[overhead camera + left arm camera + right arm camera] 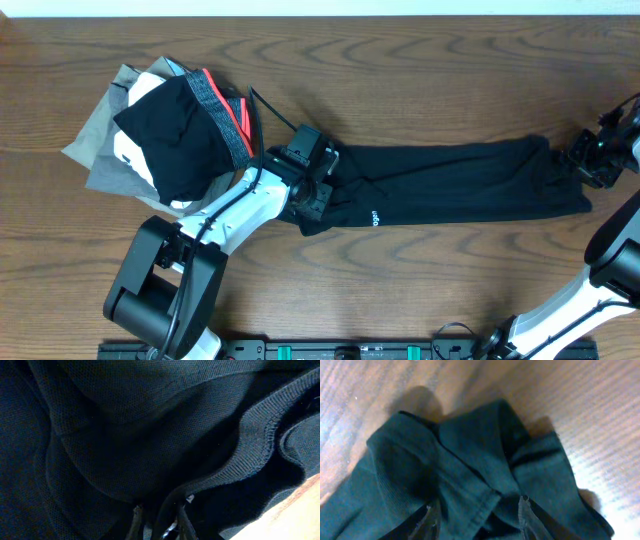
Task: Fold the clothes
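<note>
Black and thin, the shirt (pixel 450 185) lies stretched in a long band between the two pincers. The left gripper (pixel 157 521) stands part open around a bunched fold at one end. The right gripper (pixel 476 517) stands with its fingers parted astride the other end.

Overhead looks straight down on the table (pixel 450 80); 2 wrist cameras sit close against the same black shirt (pixel 460 180).

The black cloth shirt (pixel 450 185) is thin, soft and matt, a fine knit mesh up close with a ribbed, stitched hem. The dark brown wooden desk (pixel 400 70) shows bold grain under a smooth, faintly glossy finish. The heap of grey and black cloth garments (pixel 170 130) looks matt.
</note>
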